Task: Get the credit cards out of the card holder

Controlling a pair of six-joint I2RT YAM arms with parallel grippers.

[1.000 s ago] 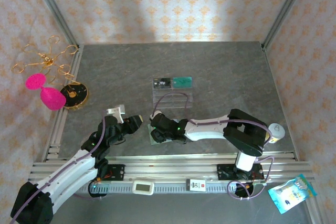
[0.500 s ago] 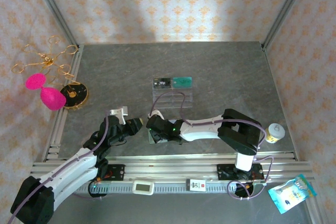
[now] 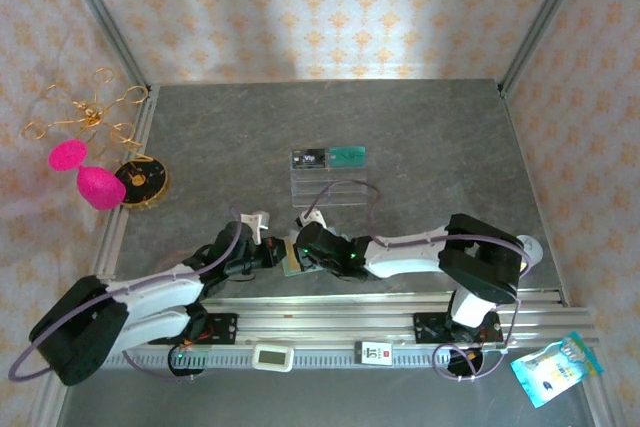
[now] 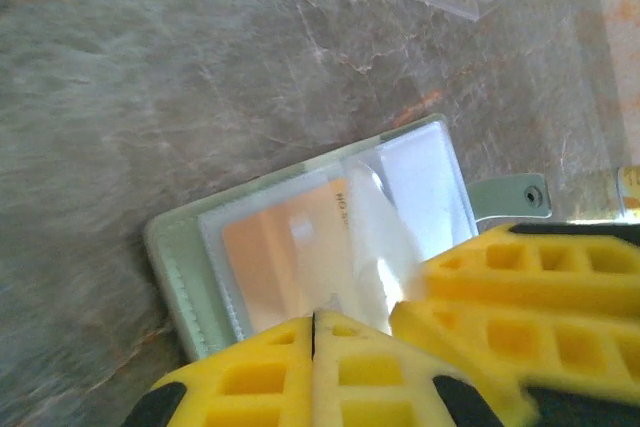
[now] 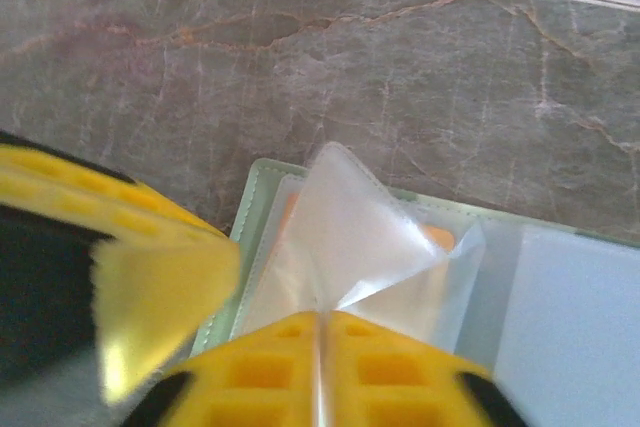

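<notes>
Card holder (image 3: pixel 289 256) lies open on the grey table (image 3: pixel 420 137), close to the arms' bases, and both arms crowd in over it. Left gripper (image 4: pixel 314 325) has its yellow fingers pressed together at the holder's near edge; whether they catch anything, I can't tell. Right gripper (image 5: pixel 320 322) pinches the clear sleeve (image 5: pixel 350 237), tenting it up. An orange credit card (image 4: pixel 265 262) sits inside that sleeve.

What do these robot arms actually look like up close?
The left arm and right arm are slim and jointed: white shells, black joints, a thin purple cable looping along each. Each ends in two yellow fingers moulded with square pockets.
</notes>
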